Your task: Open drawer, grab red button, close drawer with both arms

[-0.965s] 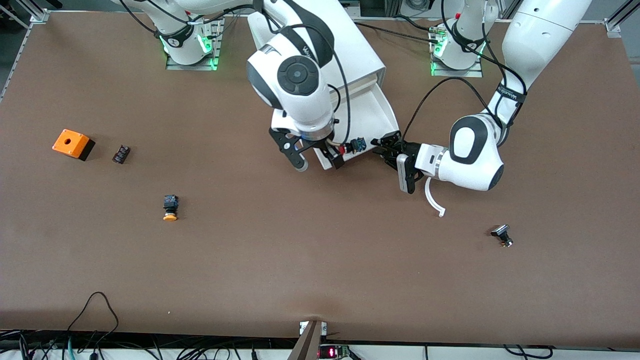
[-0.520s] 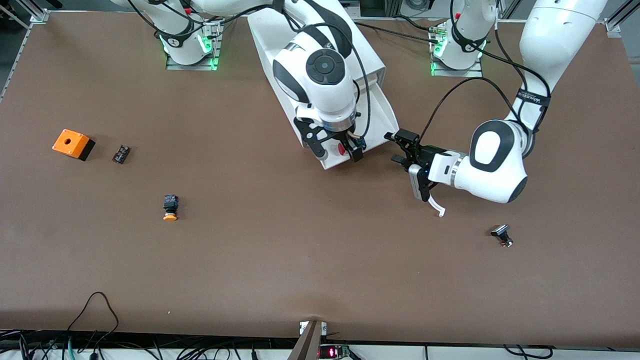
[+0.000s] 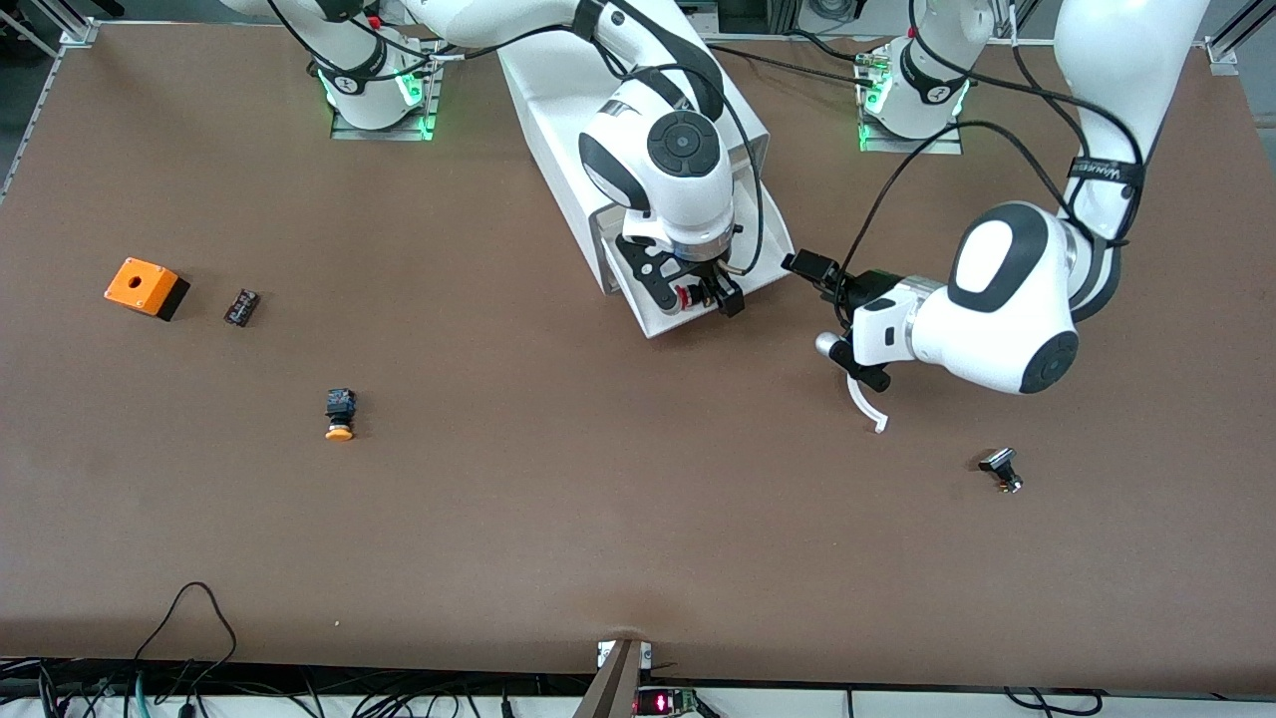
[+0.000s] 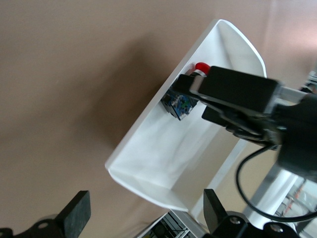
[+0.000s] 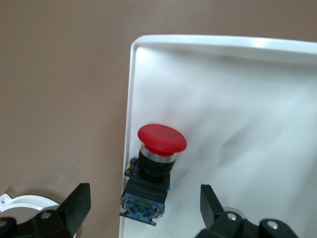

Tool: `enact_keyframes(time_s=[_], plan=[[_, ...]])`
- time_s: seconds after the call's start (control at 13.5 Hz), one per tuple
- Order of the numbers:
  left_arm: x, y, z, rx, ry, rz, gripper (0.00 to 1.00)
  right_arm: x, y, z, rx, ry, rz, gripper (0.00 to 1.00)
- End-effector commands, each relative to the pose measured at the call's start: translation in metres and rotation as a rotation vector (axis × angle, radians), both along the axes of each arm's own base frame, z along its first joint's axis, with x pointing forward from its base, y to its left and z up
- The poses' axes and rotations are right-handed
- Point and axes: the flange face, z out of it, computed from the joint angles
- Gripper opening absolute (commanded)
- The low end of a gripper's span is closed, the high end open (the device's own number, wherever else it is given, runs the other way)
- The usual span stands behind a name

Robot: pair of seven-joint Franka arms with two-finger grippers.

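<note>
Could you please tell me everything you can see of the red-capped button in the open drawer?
The button has a round, glossy red mushroom cap, a silvery collar beneath it, and a black boxy body ending in a blue block with green details. It lies in the pulled-out white drawer, against the tray's side wall near a front corner. The right gripper hangs open directly above it, fingers on either side, not yet touching. The left gripper is open beside the drawer, apart from the button.

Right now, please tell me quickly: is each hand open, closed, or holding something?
Left hand: open, holding nothing, beside the drawer.
Right hand: open over the drawer, the button between its fingers, not gripped.
</note>
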Motion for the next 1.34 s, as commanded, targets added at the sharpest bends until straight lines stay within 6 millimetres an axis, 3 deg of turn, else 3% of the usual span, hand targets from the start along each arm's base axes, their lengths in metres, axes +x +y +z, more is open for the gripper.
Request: enact_keyframes(time_s=[0.0, 0.15, 0.45, 0.52, 0.67, 0.82, 1.04, 1.26], plan=[[0.006, -0.005, 0.045, 0.235, -0.008, 0.066, 1.00, -0.002, 0.006, -0.003, -0.007, -0.006, 0.001, 0.88], [0.010, -0.008, 0.074, 0.379, -0.036, 0.145, 1.00, -0.003, 0.007, -0.002, -0.001, -0.002, 0.000, 0.72], [0.017, 0.004, 0.123, 0.514, -0.101, 0.151, 1.00, -0.003, 0.006, 0.003, 0.002, -0.002, 0.001, 0.12], [0.026, 0.017, 0.128, 0.506, -0.103, 0.169, 1.00, -0.003, 0.006, 0.006, 0.004, -0.007, 0.002, 0.00], [0.040, 0.039, 0.132, 0.500, -0.118, 0.216, 1.00, 0.001, 0.004, 0.012, 0.010, -0.015, -0.003, 0.00], [0.041, 0.040, 0.135, 0.501, -0.123, 0.222, 1.00, 0.008, -0.006, 0.014, -0.017, 0.012, -0.015, 0.00], [0.053, 0.049, 0.129, 0.555, -0.177, 0.297, 1.00, 0.036, -0.033, 0.050, -0.039, 0.042, -0.053, 0.00], [0.052, 0.044, 0.123, 0.576, -0.179, 0.321, 1.00, 0.066, -0.066, 0.085, 0.025, 0.048, -0.067, 0.00]])
